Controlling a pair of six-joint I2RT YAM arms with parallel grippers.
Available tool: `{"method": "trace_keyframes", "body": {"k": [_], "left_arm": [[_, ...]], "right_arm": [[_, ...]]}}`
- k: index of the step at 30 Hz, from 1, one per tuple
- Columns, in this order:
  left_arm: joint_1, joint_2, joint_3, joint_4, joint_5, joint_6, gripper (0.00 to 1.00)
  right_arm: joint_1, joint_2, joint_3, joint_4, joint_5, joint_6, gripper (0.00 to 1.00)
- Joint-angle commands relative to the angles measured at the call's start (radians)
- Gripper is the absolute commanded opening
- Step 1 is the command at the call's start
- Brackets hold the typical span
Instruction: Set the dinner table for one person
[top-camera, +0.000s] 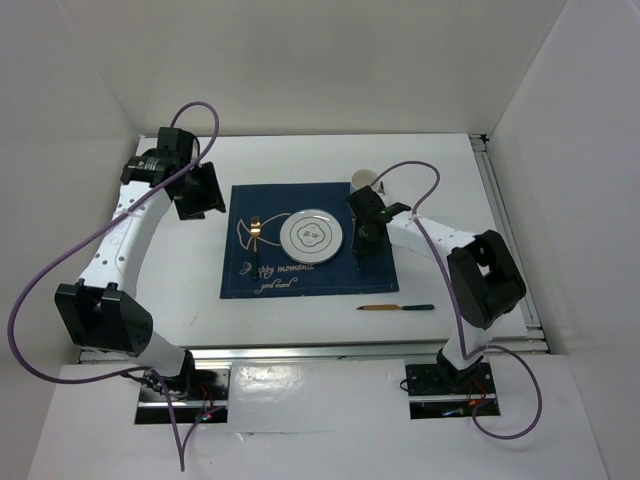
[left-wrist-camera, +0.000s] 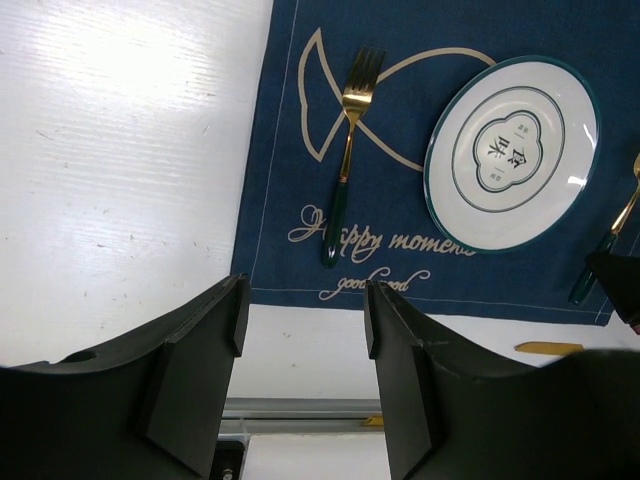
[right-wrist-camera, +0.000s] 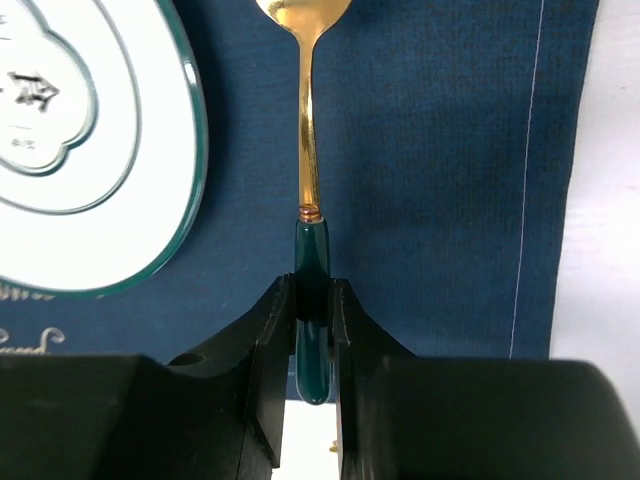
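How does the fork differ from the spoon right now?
The fork lies free on the placemat left of the plate; the spoon sits right of it, handle pinched by the right gripper. The fork ends in tines, the spoon in a rounded bowl. Both are gold with dark green handles.

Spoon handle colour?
Dark green, with a gold stem. The spoon shows best in the right wrist view.

You see a blue placemat (top-camera: 262, 202) carrying a plate (top-camera: 311, 237): fork (top-camera: 254, 233) at its 9 o'clock, spoon (right-wrist-camera: 308, 130) at 3, knife (top-camera: 397, 307) off-mat at 5.
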Motion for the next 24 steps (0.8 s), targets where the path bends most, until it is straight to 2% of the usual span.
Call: {"method": "trace_keyframes", "body": {"k": [1, 3, 4, 6, 7, 8, 12, 17, 24], "left_arm": [[0.009, -0.043, 0.002, -0.007, 0.011, 0.022, 0.66], [0.009, -0.043, 0.002, -0.007, 0.011, 0.022, 0.66], [0.009, -0.043, 0.002, -0.007, 0.011, 0.022, 0.66], [0.009, -0.043, 0.002, -0.007, 0.011, 0.022, 0.66], [0.009, -0.043, 0.002, -0.007, 0.011, 0.022, 0.66], [0.009, -0.043, 0.002, -0.007, 0.011, 0.022, 0.66], [0.009, -0.043, -0.007, 0.003, 0.02, 0.022, 0.66], [0.009, -0.043, -0.007, 0.003, 0.02, 0.031, 0.66], [0.009, -0.052, 0.004, 0.003, 0.03, 0.031, 0.66]], "right_arm": [[-0.009, 0.027, 0.029, 0.051, 0.011, -0.003, 0.06], [-0.009, 0.043, 0.038, 0.041, 0.011, -0.003, 0.15], [-0.009, 0.052, 0.038, 0.041, 0.02, -0.003, 0.32], [-0.009, 0.052, 0.038, 0.03, 0.02, -0.003, 0.52], [-0.009, 0.052, 0.038, 0.03, 0.029, -0.003, 0.66], [-0.009, 0.04, 0.038, 0.03, 0.029, -0.003, 0.7], [-0.009, -0.019, 0.058, -0.016, 0.05, -0.012, 0.79], [-0.032, -0.134, 0.027, -0.108, 0.087, -0.023, 0.79], [-0.124, -0.498, -0.207, -0.26, 0.032, 0.101, 0.79]]}}
